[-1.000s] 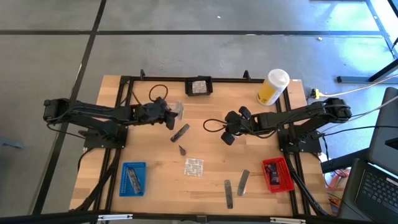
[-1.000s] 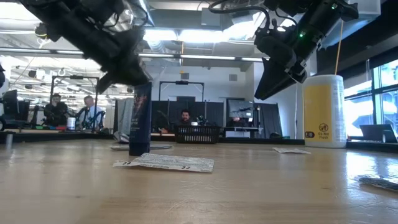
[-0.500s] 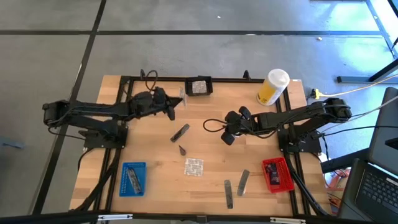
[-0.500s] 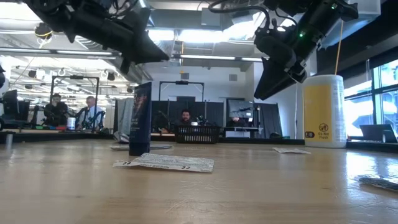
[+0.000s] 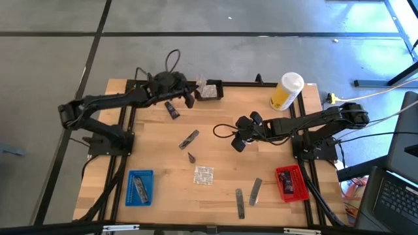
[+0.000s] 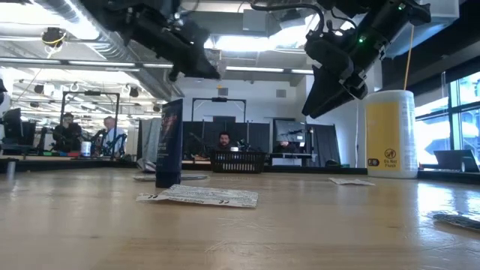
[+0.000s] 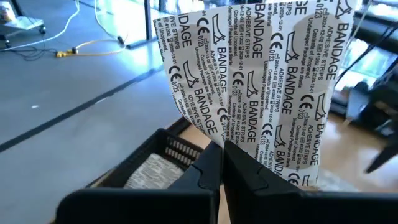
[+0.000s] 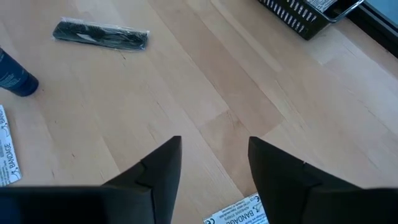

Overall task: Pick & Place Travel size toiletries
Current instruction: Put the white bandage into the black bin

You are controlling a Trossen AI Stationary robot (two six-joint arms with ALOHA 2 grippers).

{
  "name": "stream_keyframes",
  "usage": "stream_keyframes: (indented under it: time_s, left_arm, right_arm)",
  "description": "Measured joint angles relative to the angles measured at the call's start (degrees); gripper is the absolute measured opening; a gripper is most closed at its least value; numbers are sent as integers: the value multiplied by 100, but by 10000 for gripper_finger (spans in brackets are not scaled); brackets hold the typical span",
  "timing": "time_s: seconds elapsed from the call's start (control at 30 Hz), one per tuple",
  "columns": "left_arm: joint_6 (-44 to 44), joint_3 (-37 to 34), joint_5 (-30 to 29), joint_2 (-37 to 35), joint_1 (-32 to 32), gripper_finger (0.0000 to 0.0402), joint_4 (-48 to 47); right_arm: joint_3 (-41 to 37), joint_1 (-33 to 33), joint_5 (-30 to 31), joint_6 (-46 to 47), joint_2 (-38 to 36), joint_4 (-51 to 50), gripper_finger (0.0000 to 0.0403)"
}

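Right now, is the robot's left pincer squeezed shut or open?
Shut. In its wrist view the left pincer has its two dark fingers pressed together on a bandage sachet, above the black basket.

In the high view: two trays, a blue tray [image 5: 140, 187] at lower left and a red tray [image 5: 291, 183] at lower right. One black basket [image 5: 209, 91] at top centre. One yellow container [image 5: 286, 92]. Two grey sticks [image 5: 247, 196] at bottom centre. One wrapped comb [image 5: 189, 138]. One bandage sheet [image 5: 203, 175] lying centre.

A robotics lab or open workshop: a pale wooden counter [image 5: 215, 124] framed in black metal stands on grey concrete floor [image 5: 196, 39], with seated people [image 6: 67, 131] at workstations under ceiling strip lights [image 6: 255, 70].
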Motion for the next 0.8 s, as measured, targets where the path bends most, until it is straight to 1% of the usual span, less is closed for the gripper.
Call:
stream_keyframes:
  time_s: [0.13,0.27,0.37,0.53,0.8]
  left_arm:
    - [510,617,185,581,147,3,-472]
    - [1092,1216,201,1129,256,3,-1106]
    - [1358,1579,193,1500,326,3,-1468]
    - [1866,2040,-70,2006,430,3,-1905]
    - [2565,2457,-550,2622,589,3,-1969]
  right_arm:
    - [0,1,-1,0,0,0,193]
    - [0,2,-2,0,0,0,194]
    - [0,0,-1,-2,0,0,191]
    - [0,0,-2,-2,0,22,181]
    - [0,0,0,-2,0,23,165]
